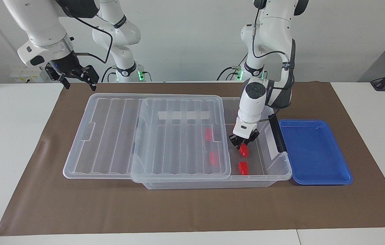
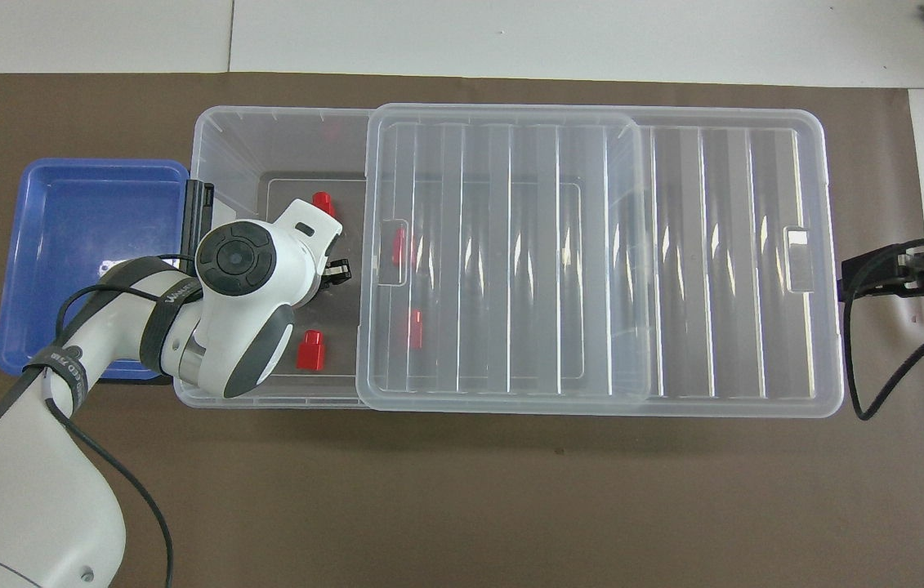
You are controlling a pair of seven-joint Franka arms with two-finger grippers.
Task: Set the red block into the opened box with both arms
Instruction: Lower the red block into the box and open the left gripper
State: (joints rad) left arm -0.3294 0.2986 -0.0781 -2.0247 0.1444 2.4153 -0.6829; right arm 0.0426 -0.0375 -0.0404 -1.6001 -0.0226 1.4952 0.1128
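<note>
My left gripper (image 1: 243, 145) is shut on a red block (image 1: 244, 150) and hangs low inside the uncovered end of the clear box (image 1: 282, 176). In the overhead view the left wrist hides the held block and only the left gripper (image 2: 337, 272) tip shows. A second red block (image 1: 243, 167) lies on the box floor just below it in the facing view, and a third (image 2: 322, 203) peeks out beside the wrist. Two more (image 1: 208, 134) (image 1: 214, 157) show through the ribbed lid (image 1: 117, 136). My right gripper (image 1: 76, 77) waits open in the air off the lid's end.
A shallow blue tray (image 1: 315, 153) sits against the box at the left arm's end, beside the box's black clip handle (image 1: 277, 135). The lid lies slid toward the right arm's end, covering most of the box. The bases of my two arms stand at the table's robot edge.
</note>
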